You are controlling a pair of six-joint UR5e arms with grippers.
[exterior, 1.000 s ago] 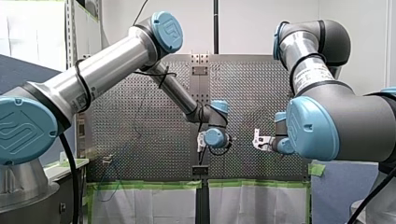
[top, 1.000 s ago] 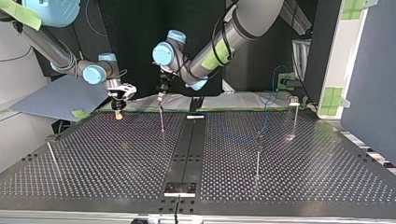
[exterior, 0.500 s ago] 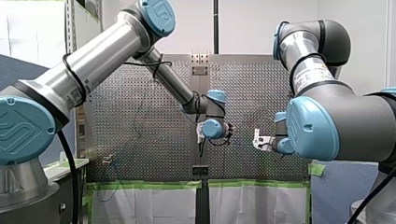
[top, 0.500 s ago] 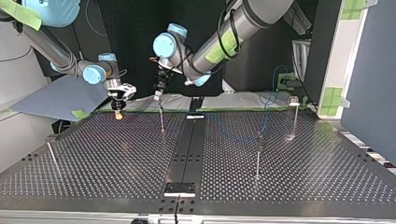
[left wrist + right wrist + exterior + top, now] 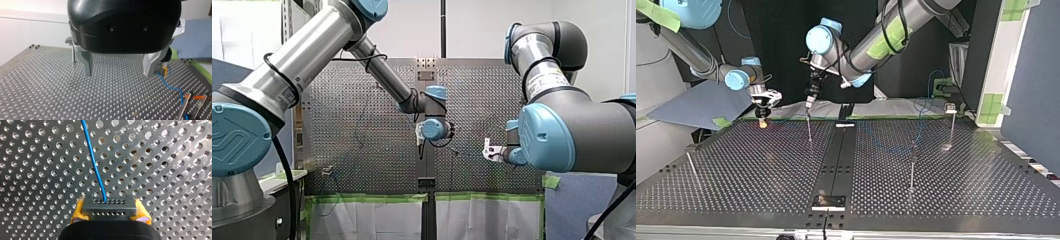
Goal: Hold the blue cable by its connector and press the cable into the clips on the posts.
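Left pincer (image 5: 808, 104) higher, seemingly above post (image 5: 809, 129)

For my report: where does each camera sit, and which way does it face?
Front: behind the arms, looking over the table; both arms show.
Top: across the table, facing the arms; left gripper and right gripper show.
Left wrist: on my left arm, along its open fingers.
Right wrist: on my right arm, at the connector between yellow pads.
Both wrist views show the blue cable.

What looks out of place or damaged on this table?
Nothing stands out. The blue cable runs loose over the holed table, but its connector sits squarely in my right gripper, and my left gripper hangs open and empty.
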